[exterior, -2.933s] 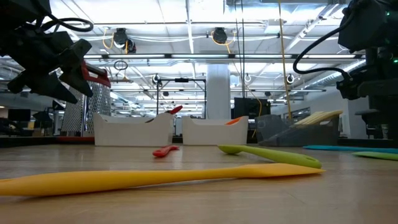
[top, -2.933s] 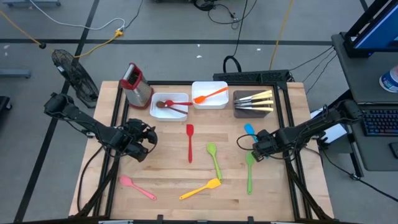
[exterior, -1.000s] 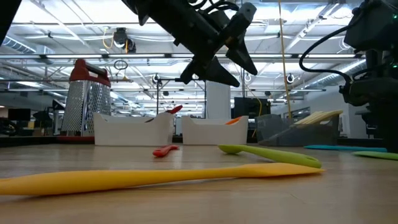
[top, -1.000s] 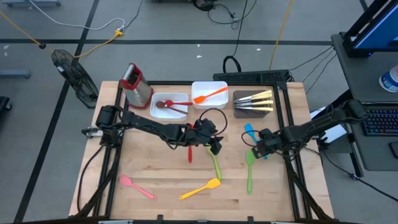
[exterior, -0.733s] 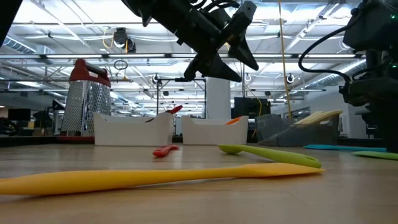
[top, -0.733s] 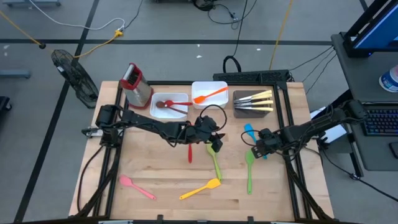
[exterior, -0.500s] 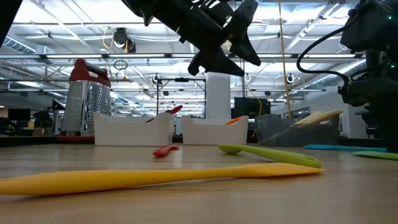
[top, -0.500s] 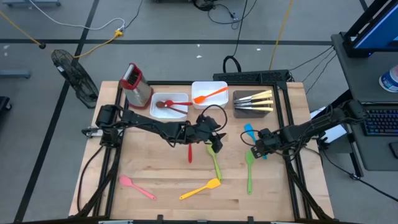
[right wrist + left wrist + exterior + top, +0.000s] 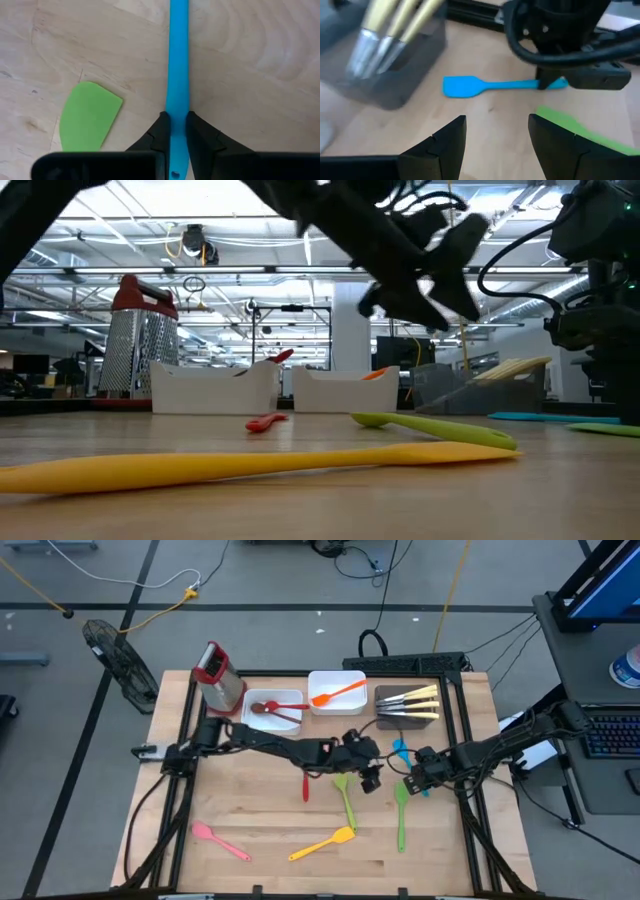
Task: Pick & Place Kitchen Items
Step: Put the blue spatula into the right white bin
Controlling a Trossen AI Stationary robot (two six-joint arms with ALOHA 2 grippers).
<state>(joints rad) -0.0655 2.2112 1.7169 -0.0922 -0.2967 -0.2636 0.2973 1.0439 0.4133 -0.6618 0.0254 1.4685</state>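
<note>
Two dark, slender, jointed arms are seen, looped with black cables; each ends in a black two-finger gripper, left gripper (image 9: 370,777), right gripper (image 9: 416,783), fingers (image 9: 200,136) matte, angular, tapered.

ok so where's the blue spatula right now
In the high view the blue spatula lies on the table's right side, below the dark knife tray, its handle pinched in the right gripper.
</note>
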